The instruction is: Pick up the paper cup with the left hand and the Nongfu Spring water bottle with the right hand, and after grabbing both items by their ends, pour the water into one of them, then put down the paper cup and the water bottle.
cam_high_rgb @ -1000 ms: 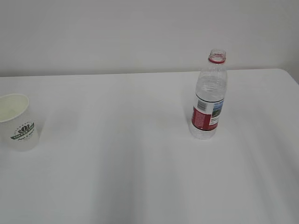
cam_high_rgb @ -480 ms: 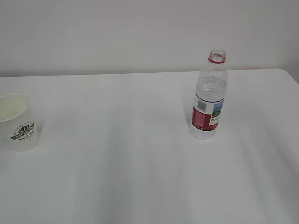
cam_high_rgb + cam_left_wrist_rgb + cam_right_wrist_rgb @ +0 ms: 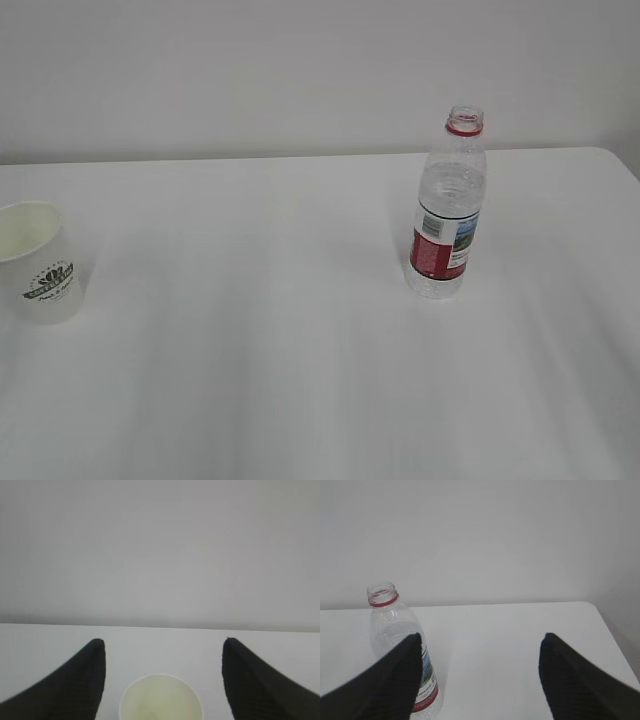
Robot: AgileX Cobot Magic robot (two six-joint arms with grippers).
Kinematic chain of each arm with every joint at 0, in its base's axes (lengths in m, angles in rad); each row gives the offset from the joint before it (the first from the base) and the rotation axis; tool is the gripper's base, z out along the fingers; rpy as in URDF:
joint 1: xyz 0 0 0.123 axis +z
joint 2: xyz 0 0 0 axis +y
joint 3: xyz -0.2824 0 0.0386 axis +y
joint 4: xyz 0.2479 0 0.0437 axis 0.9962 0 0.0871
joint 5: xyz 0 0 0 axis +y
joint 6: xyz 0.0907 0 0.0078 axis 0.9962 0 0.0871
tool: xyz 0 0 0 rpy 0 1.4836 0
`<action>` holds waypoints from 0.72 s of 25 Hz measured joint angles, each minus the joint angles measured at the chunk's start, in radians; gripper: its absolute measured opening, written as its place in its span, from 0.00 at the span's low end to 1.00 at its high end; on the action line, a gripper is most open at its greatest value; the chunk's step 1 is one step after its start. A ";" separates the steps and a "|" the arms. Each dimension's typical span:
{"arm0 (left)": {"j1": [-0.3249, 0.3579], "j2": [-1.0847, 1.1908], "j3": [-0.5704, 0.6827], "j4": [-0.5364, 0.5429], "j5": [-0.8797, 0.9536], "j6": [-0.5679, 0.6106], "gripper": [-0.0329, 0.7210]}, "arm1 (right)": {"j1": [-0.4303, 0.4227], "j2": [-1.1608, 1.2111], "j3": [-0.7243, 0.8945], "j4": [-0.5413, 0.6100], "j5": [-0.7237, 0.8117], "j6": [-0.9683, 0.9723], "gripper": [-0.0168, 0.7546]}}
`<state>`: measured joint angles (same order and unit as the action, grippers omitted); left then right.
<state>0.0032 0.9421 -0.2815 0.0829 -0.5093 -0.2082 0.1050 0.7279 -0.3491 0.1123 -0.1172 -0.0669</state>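
the paper cup [image 3: 37, 262] stands upright at the far left of the exterior view, mouth up, green logo facing the camera; in the left wrist view its pale rim sits at the bottom centre [image 3: 161, 699], between the two black fingers and touching neither. the nongfu spring water bottle [image 3: 448, 207] stands upright right of centre, uncapped as far as i can see, and well apart from the cup. in the right wrist view it is at the lower left [image 3: 400, 650], partly behind the left finger, so it is not lined up between them. my left gripper [image 3: 163, 647] is spread wide with nothing in it; my right gripper [image 3: 480, 642] is likewise spread and empty. neither arm shows in the exterior view. the white surface [image 3: 260, 380] carries both things. i judge this as the approach before the first pick-up. next i would ease the left gripper forward around the cup, and shift the right one leftward to centre the bottle before pinching.
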 joint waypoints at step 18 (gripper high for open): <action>0.000 0.160 0.093 0.215 -0.252 -0.189 0.71 | 0.029 0.321 0.050 -0.341 -0.355 0.156 0.74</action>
<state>0.0032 1.1019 -0.1882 0.2976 -0.7616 -0.3968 0.1340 1.0486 -0.2994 -0.2290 -0.4724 0.0893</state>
